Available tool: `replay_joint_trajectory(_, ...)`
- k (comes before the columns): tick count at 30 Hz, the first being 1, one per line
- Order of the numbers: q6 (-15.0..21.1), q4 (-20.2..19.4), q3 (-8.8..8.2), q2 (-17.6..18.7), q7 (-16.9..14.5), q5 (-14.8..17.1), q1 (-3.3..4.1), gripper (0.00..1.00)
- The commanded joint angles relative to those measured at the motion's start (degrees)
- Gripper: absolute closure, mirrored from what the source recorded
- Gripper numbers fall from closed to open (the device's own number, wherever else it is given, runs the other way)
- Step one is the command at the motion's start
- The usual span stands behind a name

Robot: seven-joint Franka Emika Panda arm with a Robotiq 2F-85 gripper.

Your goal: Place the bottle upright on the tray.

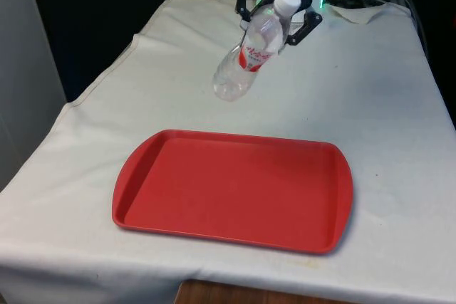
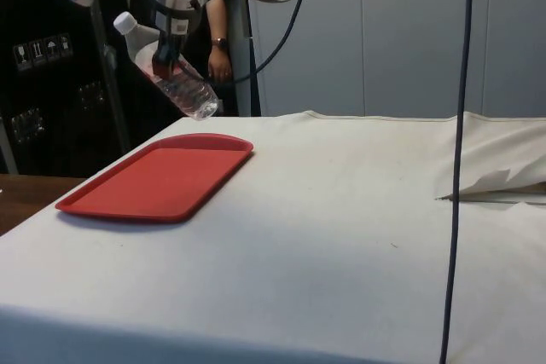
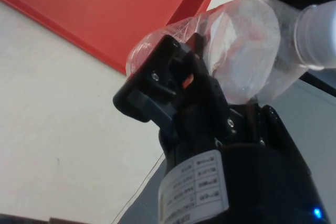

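Overhead, the gripper (image 1: 278, 16) is clenched on a clear plastic water bottle (image 1: 249, 51) at its red label, holding it off the white cloth (image 1: 370, 105), beyond the far edge of the red tray (image 1: 235, 186). Bottle tilted: white cap (image 1: 288, 0) uppermost and leaning toward the front view's right, base lowest. Side view: bottle (image 2: 175, 74) slants in the air above the tray's (image 2: 158, 181) far end, cap (image 2: 125, 22) high, base low; whether it hangs over the tray or just past it is hard to tell from there. Gripper (image 2: 169, 44) partly masked by the arm's white housing; top of arm cut off. Wrist view: one black finger (image 3: 168, 85) pressed against the bottle's (image 3: 241, 51) wall, the other hidden behind it; label print unreadable. Tray (image 3: 105, 9) corner cropped. A person's hand (image 2: 218, 61) with a wristwatch shows behind the table.
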Motion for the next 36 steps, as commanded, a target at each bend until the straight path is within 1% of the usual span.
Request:
replay_joint_trajectory(1, 1.55, 0.23, -0.63, 0.17, 1.09, -1.03, -0.17, 0.83)
replay_joint_trajectory(2, 0.34, 0.00, -0.29, 0.06, 0.11, 0.00, 0.00, 0.83)
replay_joint_trajectory(3, 1.89, 0.29, -0.86, 0.23, 1.20, -1.03, -0.17, 0.83)
replay_joint_trajectory(9, 4.07, 0.57, -2.29, 0.74, 2.23, -0.97, -0.34, 0.83)
replay_joint_trajectory(10, 2.98, 0.06, -1.95, 0.52, 1.32, 0.00, -0.17, 0.83)
replay_joint_trajectory(11, 4.41, 0.63, -2.46, 0.86, 2.41, -0.97, -0.40, 0.83)
replay_joint_trajectory(18, 7.28, 1.20, -4.24, 1.78, 3.78, -0.86, -0.46, 0.83)
replay_joint_trajectory(19, 6.25, 0.74, -4.01, 1.55, 2.92, 0.00, -0.29, 0.83)
replay_joint_trajectory(20, 7.68, 1.26, -4.47, 1.95, 3.95, -0.86, -0.40, 0.83)
replay_joint_trajectory(22, 8.82, 1.49, -4.98, 2.29, 4.47, -0.69, -0.52, 0.83)
replay_joint_trajectory(24, 9.22, 1.55, -5.16, 2.46, 4.70, -0.69, -0.52, 0.83)
replay_joint_trajectory(28, 11.29, 2.01, -6.13, 3.15, 5.67, -0.52, -0.69, 0.83)
replay_joint_trajectory(29, 10.37, 1.55, -6.02, 2.92, 5.16, 0.00, -0.46, 0.83)
replay_joint_trajectory(30, 11.80, 2.12, -6.36, 3.32, 5.90, -0.52, -0.69, 0.83)
replay_joint_trajectory(36, 14.61, 2.86, -7.79, 4.47, 7.39, -0.40, -0.74, 0.83)
